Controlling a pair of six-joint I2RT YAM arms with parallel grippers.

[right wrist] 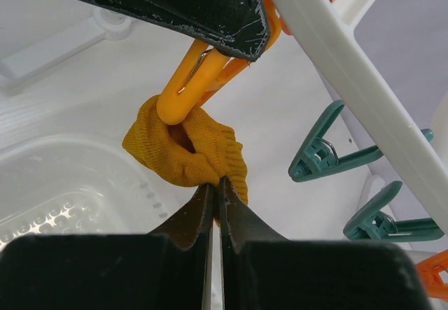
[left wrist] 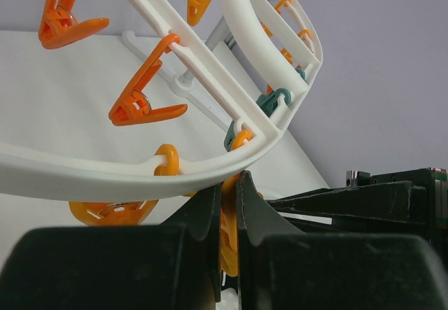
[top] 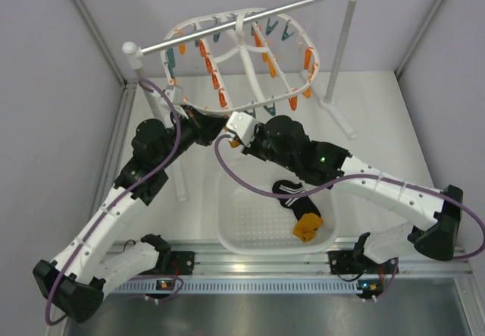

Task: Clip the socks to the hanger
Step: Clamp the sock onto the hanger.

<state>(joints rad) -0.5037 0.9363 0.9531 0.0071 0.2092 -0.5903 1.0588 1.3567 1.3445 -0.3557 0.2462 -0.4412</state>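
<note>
The large white plastic oval hanger (top: pixel 244 48) hangs from the silver metal rod (top: pixel 303 4), upper centre. Lower centre, the white perforated plastic basket (top: pixel 246 226) sits on the worktop (top: pixel 379 124), holding a black striped fabric sock (top: pixel 288 190) and, lower right of it, a mustard fabric sock (top: pixel 308 227).

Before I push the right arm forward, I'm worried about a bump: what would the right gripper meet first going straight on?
Shut on the mustard sock, the right gripper points at the orange clothespin just beyond it, so that probably comes first; depth is hard to judge.
</note>
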